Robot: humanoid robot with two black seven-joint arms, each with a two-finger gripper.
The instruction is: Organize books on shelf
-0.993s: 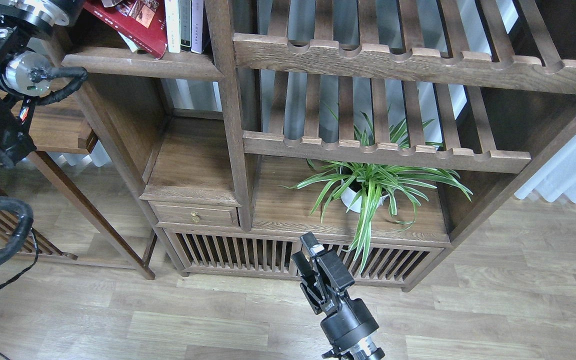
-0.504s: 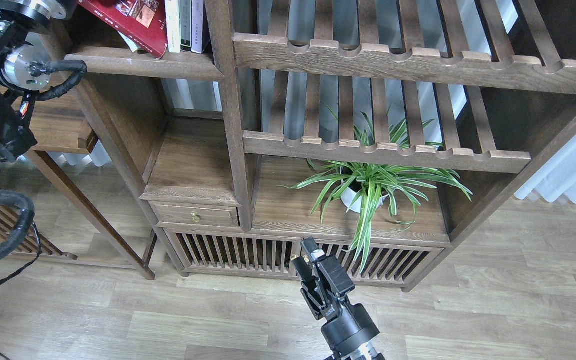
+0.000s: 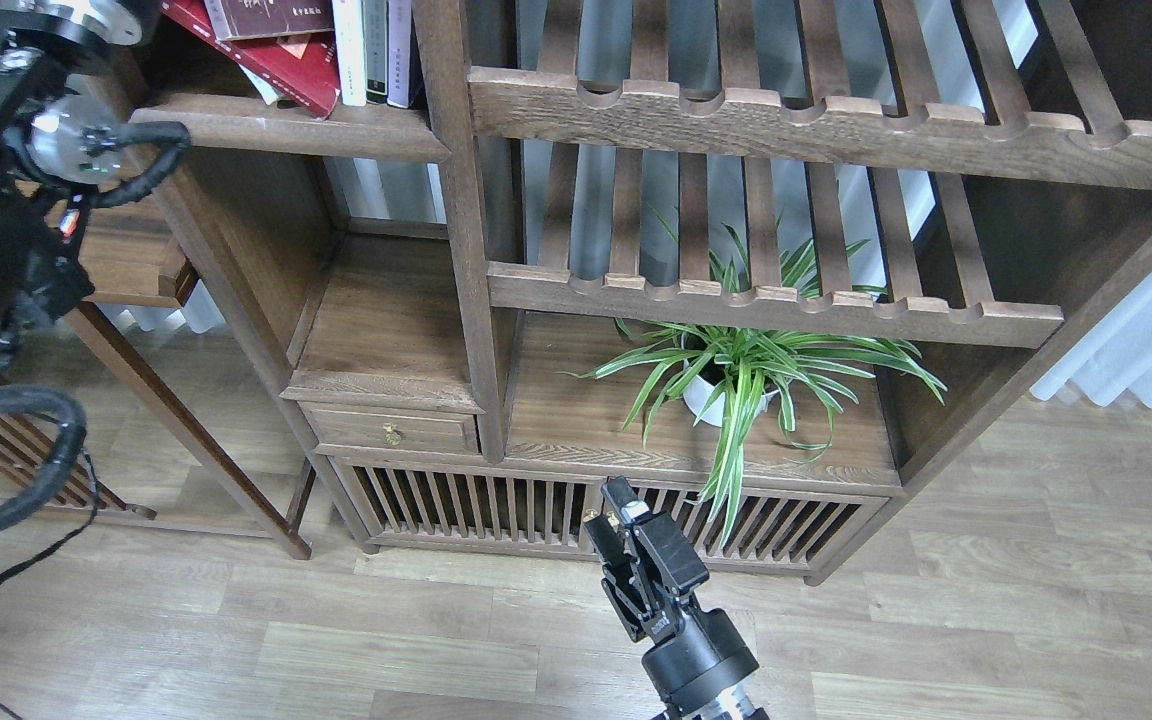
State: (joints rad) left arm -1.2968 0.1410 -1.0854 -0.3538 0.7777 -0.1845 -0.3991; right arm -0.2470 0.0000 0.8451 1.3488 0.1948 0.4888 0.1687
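Note:
The shelf [image 3: 286,130] is the dark-brown board at the top left. A red book [image 3: 301,75] lies tilted on it, leaning toward the thin upright books. A maroon book with white characters [image 3: 271,15] shows at the top edge, over the red book. The yellow-green book is out of view. My left arm [image 3: 6,150] rises along the left edge and its gripper is beyond the top edge. My right gripper [image 3: 611,512] is low in the middle, in front of the cabinet's slatted base, open and empty.
Thin white, dark and lilac upright books [image 3: 373,50] stand at the shelf's right end against a post [image 3: 456,200]. Slatted racks [image 3: 786,120] fill the right. A potted spider plant [image 3: 736,380] sits on a lower board. A small drawer [image 3: 391,432] is below.
The maroon book has come into view at the top, above the red book. My left arm has shifted slightly right. The right gripper has barely moved.

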